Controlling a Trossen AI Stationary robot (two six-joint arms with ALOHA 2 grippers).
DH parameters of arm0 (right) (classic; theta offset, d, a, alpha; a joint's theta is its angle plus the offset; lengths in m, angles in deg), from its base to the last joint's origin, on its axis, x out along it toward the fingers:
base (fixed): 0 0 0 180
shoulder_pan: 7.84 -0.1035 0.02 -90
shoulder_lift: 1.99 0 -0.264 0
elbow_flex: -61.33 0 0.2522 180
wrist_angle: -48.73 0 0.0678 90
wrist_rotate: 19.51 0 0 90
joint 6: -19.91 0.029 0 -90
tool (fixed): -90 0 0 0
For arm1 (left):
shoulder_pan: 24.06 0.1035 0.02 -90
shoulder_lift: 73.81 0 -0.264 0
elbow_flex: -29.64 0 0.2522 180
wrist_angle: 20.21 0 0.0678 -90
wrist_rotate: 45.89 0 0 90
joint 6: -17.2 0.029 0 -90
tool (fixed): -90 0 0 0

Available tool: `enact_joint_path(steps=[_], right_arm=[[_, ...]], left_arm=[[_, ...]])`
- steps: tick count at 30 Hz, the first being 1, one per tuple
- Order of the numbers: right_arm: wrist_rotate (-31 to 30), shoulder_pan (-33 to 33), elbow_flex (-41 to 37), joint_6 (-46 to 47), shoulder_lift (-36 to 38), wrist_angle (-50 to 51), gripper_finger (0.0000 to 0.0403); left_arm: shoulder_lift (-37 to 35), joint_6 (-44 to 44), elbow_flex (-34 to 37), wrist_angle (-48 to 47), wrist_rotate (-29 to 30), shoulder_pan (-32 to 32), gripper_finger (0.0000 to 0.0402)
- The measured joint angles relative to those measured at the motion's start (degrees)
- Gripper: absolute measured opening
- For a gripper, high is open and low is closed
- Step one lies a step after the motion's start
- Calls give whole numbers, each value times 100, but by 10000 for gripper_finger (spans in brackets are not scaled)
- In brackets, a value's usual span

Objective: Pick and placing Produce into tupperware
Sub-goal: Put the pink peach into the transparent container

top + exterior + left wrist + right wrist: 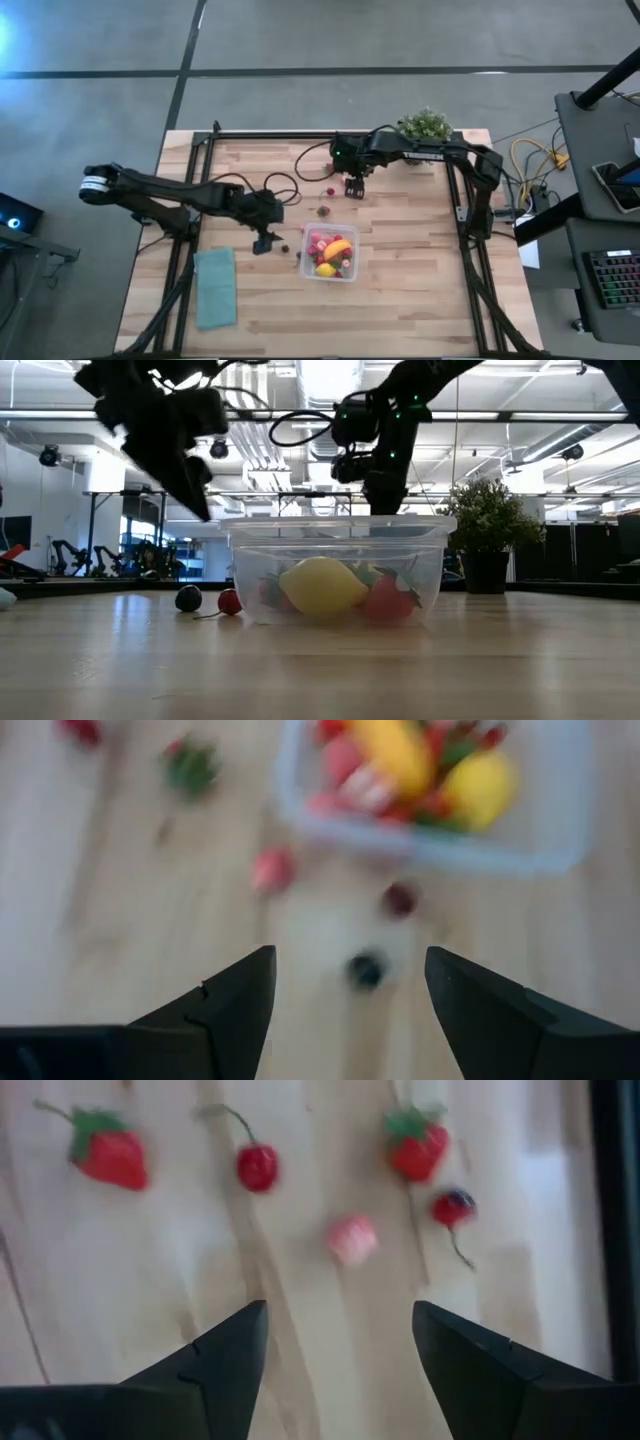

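Observation:
The clear tupperware stands near the table's middle, holding a yellow lemon, an orange piece and red fruits. My left gripper hovers open just left of it, above a dark berry and a dark red one lying on the wood. Beyond the tupperware's far side, my right gripper hangs open over loose produce on the table: a pink piece, two cherries and two strawberries. Neither gripper holds anything.
A green potted plant stands at the table's far edge behind the right arm. A teal cloth lies flat near the front left. Black cables loop above the wood between the arms.

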Motion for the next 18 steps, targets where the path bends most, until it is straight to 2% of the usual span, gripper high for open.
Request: enact_joint_path(steps=[4, 11, 18], right_arm=[[462, 106, -259, -188, -17, -544, 237], [488, 367, -599, -164, -17, -999, 237], [854, 454, -866, 72, -17, -1608, 237]], left_arm=[[-188, 13, 63, -462, 610, 4, 241], [-461, 122, 369, -539, 1389, 7, 241], [-700, 169, 766, -525, 1508, 7, 241]])
